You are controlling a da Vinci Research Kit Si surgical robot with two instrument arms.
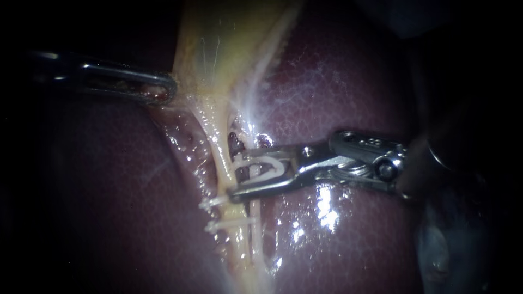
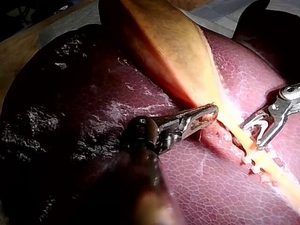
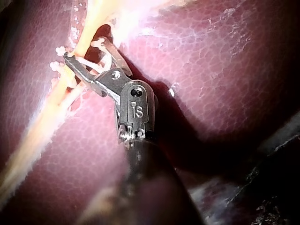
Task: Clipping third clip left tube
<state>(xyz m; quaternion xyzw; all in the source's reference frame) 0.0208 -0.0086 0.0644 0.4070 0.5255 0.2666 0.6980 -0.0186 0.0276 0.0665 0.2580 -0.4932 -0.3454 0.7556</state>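
Note:
My left instrument [image 1: 163, 90] comes in from the left, its jaws shut on the lower edge of the yellow gallbladder [image 1: 218, 49]. A pale left tube [image 1: 219, 160] runs down from there and carries two white clips, one [image 1: 215, 202] above the other [image 1: 229, 224]. My right instrument [image 1: 235, 175] holds a white open clip [image 1: 265, 166] between its spread jaws, just above those two. Its lower jaw tip reaches the left tube. In the right wrist view the jaws [image 3: 84, 49] straddle the pale strands. The left wrist view shows both instruments [image 2: 208, 114] [image 2: 251, 136].
Dark red liver [image 1: 338, 81] lies on both sides of the tubes. A thinner white right tube [image 1: 254, 223] runs beside the left one. Glistening wet patches sit below the right instrument's shaft.

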